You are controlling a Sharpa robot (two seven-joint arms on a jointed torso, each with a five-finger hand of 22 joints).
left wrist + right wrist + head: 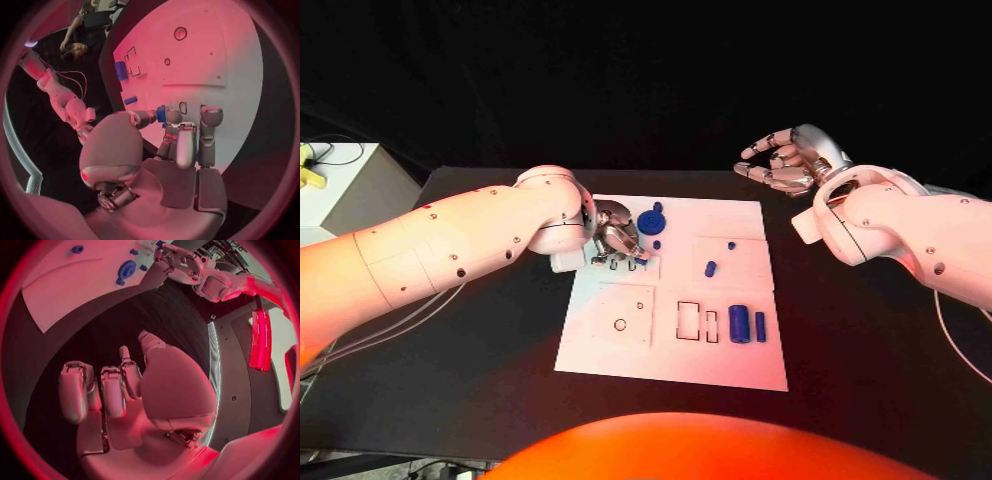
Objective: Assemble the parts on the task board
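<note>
You have the black worktop (473,400) under everything, and the white task board (675,360) lies in its middle; take the board as your landmark.

Your left arm (430,245) reaches in to the board's far-left area, and your right arm (906,235) hangs off the board's right edge, above the bare worktop.

Your left hand (615,240) sits over the board's upper left part. Its fingers (209,135) point down at the board, and between thumb and a finger you can see a small blue part (160,113) pinched, just above the board's surface.

Your right hand (788,163) is raised beyond the board's far right corner, well apart from it. Its fingers (112,390) are loosely curled and spread, with nothing in them.

On the board, the round blue part (652,221) lies near the far edge, just beside your left hand. Two upright blue blocks (747,324) stand side by side toward the board's near right, next to two outlined rectangular slots (697,322). A small blue peg (711,268) stands in the board's right half, about midway. A small round hole (620,324) shows in the board's near-left square.
</note>
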